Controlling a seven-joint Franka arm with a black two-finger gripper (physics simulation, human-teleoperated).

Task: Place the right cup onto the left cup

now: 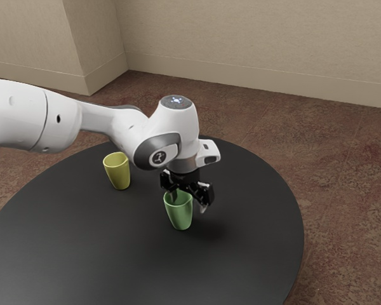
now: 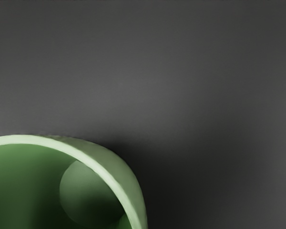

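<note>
"Green tapered cup (image 1: 181, 219) is standing where?"

"On the round black table (image 1: 82, 241), beneath my black gripper (image 1: 189, 202). My fingers are standing apart, seemingly straddling its rim, gripping nothing. A yellow tapered cup (image 1: 119, 175) is standing nearby."

On the surface (image 1: 82, 241), one cup (image 1: 119, 173) is standing toward the exterior view's left, farther back; another cup (image 1: 180, 215) is standing apart, rightward and nearer the camera.
</note>
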